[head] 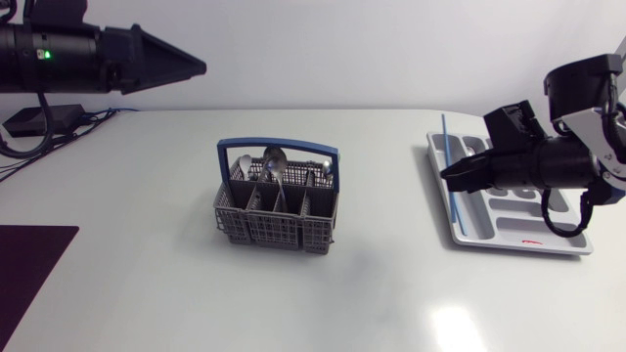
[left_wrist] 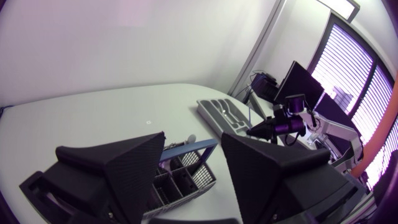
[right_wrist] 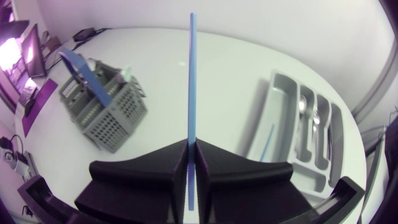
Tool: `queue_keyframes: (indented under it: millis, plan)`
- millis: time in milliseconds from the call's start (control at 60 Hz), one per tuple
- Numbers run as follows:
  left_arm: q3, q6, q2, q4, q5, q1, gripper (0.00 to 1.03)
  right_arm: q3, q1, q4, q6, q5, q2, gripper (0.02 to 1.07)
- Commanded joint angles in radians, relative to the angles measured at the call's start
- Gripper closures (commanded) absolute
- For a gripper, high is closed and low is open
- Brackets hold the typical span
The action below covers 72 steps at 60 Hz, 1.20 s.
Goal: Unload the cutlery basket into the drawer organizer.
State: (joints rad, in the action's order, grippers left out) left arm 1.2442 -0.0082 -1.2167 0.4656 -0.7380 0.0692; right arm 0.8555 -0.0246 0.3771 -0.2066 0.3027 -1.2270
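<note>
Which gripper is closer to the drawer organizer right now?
Right. The right gripper, shut on a blue straw, hangs over the drawer organizer, at its edge facing the cutlery basket; the left gripper is far off, beyond that basket.

My gripper [right_wrist: 191, 144] is clamped on a thin blue stick [right_wrist: 192, 74] that sticks out on both sides of the fingertips. The grey cutlery basket [right_wrist: 106, 106] sits well ahead, off to one side. The organizer tray [right_wrist: 278, 76] is nearer on the other side, with a second blue stick [right_wrist: 267, 142] lying in it.
</note>
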Motion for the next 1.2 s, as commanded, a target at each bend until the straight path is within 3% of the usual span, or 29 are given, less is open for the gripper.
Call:
queue_keyframes:
  millis: [0,217,350,767,833,933,1000,1183]
  plan:
    - [-0.055,0.102,0.014,0.039,0.011,-0.029,0.38,0.039,0.098,-0.003,-0.013,0.003,-0.091,0.99]
    - [-0.206,0.28,0.06,0.074,0.144,-0.014,0.38,0.134,0.21,-0.03,0.016,-0.053,-0.31,0.98]
    - [-0.279,0.324,0.091,0.061,0.21,0.011,0.38,0.178,0.227,-0.046,0.044,-0.093,-0.411,0.98]
    - [-0.431,0.367,0.135,-0.004,0.278,0.069,0.38,0.264,0.249,-0.041,0.073,-0.123,-0.611,0.95]
    - [-0.45,0.366,0.141,-0.019,0.301,0.092,0.38,0.275,0.249,-0.041,0.075,-0.131,-0.634,0.89]
    - [-0.486,0.364,0.151,-0.056,0.341,0.133,0.38,0.286,0.245,-0.046,0.076,-0.152,-0.654,0.68]
    - [-0.5,0.359,0.151,-0.085,0.354,0.15,0.38,0.28,0.241,-0.049,0.076,-0.16,-0.644,0.49]
    - [-0.505,0.34,0.117,-0.157,0.358,0.184,0.38,0.229,0.201,-0.058,0.082,-0.185,-0.543,0.23]
